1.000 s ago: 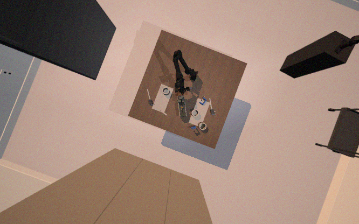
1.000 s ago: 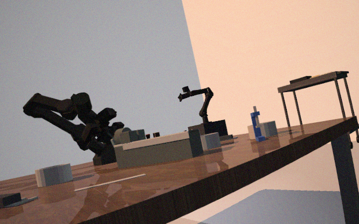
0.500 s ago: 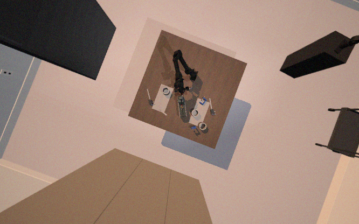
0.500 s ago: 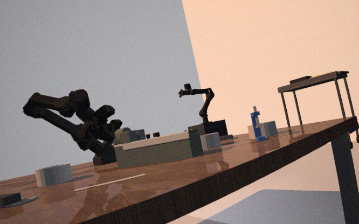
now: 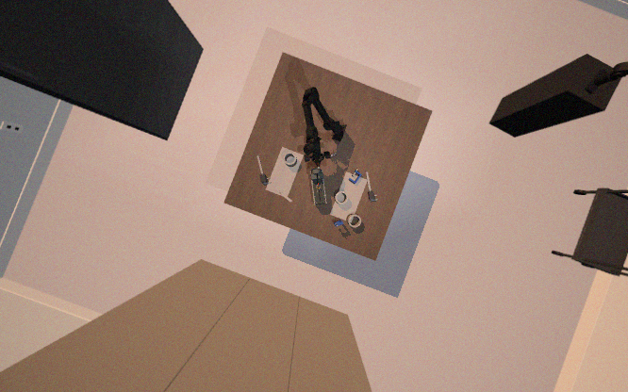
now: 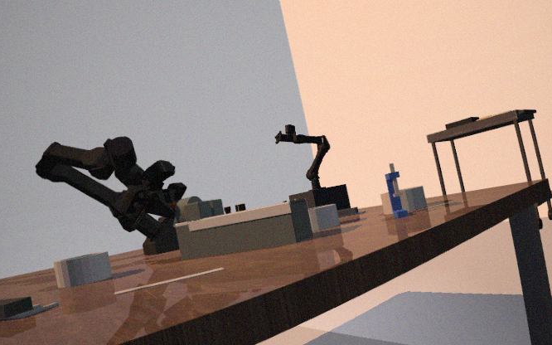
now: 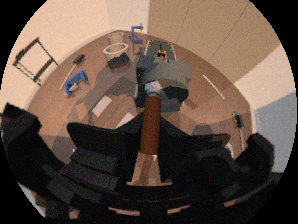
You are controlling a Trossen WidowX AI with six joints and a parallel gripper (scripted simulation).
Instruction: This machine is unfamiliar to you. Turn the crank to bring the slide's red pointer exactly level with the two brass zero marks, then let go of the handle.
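Observation:
The grey-green machine (image 5: 325,195) (image 6: 235,237) stands on the table with its long bed pointing away from my arm. Its rounded housing (image 7: 172,75) is at the near end. My gripper (image 5: 316,162) (image 7: 149,115) is shut on the brown crank handle (image 7: 151,122), which stands out toward the wrist camera between the dark fingers. The small red pointer (image 7: 163,57) shows just beyond the housing, beside yellow brass marks (image 7: 161,52). It is too small to tell whether the pointer is level with them. The crank arm is largely hidden behind the handle and housing.
Pale round containers (image 5: 290,159) (image 5: 340,196) (image 5: 354,220) stand on both sides of the machine. A blue clamp (image 5: 355,176) (image 7: 76,83) and another blue piece (image 5: 338,223) are on one side. Flat white sheets (image 5: 280,182) flank the machine. A second arm (image 6: 322,149) stands in the background.

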